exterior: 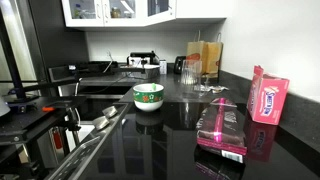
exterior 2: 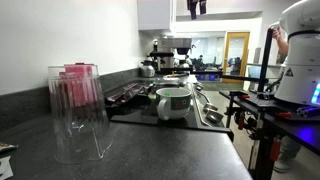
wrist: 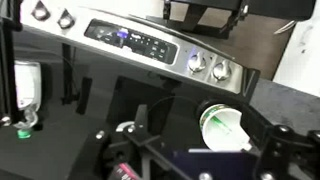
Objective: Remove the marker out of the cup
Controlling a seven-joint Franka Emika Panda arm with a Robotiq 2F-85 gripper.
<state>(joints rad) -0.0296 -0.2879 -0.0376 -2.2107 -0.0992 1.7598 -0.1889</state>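
The cup (exterior: 148, 96) is squat, with a white rim and a green patterned band, and stands on the black stove top; it shows in both exterior views (exterior 2: 173, 102). In the wrist view the cup (wrist: 215, 118) lies below me, and a thin green marker (wrist: 232, 133) leans inside it, with its end at the rim. My gripper (wrist: 205, 152) hangs high above the cup, its dark fingers wide apart and empty. In an exterior view only the gripper's tip (exterior 2: 197, 8) shows at the top edge.
A stove with a knob panel (wrist: 150, 45) stands under the cup. A clear glass stands in the near foreground. A pink package (exterior: 268, 98) and a dark bag with pink trim (exterior: 222, 125) sit on the counter. A bottle (wrist: 27, 85) is nearby.
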